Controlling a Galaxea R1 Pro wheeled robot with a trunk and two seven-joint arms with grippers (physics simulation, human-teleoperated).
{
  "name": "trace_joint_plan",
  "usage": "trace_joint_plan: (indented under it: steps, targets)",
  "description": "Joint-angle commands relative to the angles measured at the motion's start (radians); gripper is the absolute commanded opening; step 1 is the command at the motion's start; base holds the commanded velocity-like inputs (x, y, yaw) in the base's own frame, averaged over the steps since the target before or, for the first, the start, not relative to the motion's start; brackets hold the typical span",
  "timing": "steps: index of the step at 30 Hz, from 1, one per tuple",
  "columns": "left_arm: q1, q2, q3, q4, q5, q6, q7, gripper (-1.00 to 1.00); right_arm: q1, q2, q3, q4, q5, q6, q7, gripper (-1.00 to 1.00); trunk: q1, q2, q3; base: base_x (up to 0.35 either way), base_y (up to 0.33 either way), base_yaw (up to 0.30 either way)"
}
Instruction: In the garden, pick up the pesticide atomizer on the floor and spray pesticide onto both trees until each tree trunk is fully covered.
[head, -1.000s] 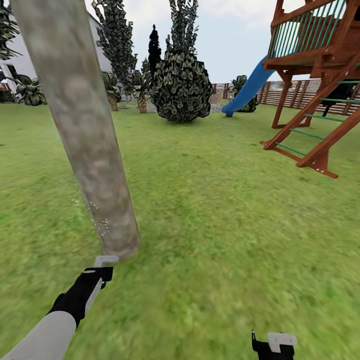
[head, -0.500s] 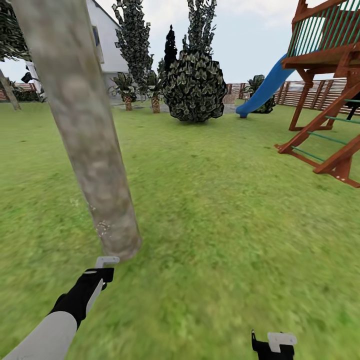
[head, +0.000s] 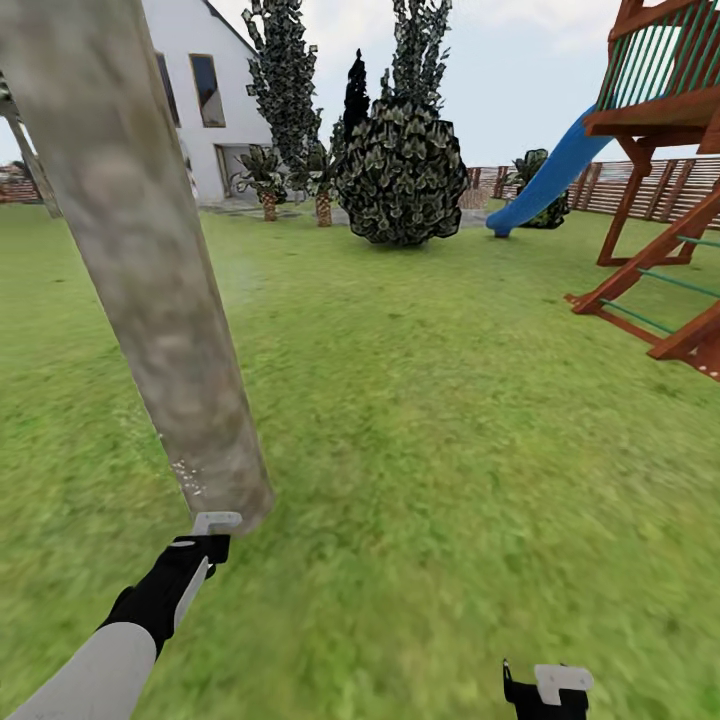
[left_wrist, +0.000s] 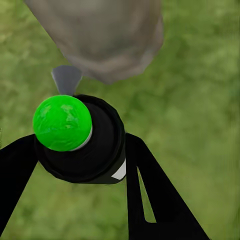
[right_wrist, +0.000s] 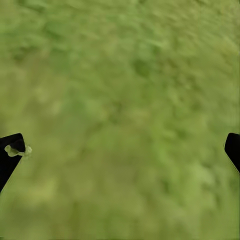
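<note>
The pesticide atomizer, green-capped, sits clenched in the left hand, its nozzle just beside the base of the tree trunk; pale specks show low on that bark, so coverage looks begun, not finished; the right hand hangs spread wide over lawn; a second tree likely remains.

- Lawn: blurred green grass, mottled, across the whole ground.
- Right gripper: two black fingertips, at 9 and 3 o'clock, spread wide, nothing between them.
</note>
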Motion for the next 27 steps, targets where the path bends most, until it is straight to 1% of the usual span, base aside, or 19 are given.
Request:
trace_joint_plan:
  steps: [1,9,19,27]
  targets:
    - [0.000,0.000,0.000,-0.001,0.000,0.000,0.000,-1.00,0.000,0.000,0.000,0.000,0.000,0.000,0.000,1.00,0.000,0.000,0.000,0.236,-0.197,0.272]
    - [0.000,0.000,0.000,-0.004,0.000,0.000,0.001,-1.00,0.000,0.000,0.000,0.000,0.000,0.000,0.000,1.00,0.000,0.000,0.000,0.207,-0.209,0.265]
    - [0.000,0.000,0.000,-0.004,0.000,0.000,0.003,-1.00,0.000,0.000,0.000,0.000,0.000,0.000,0.000,1.00,0.000,0.000,0.000,0.007,-0.271,0.023]
    - [0.000,0.000,0.000,-0.004,0.000,0.000,0.003,-1.00,0.000,0.000,0.000,0.000,0.000,0.000,0.000,1.00,0.000,0.000,0.000,0.000,-0.273,0.253]
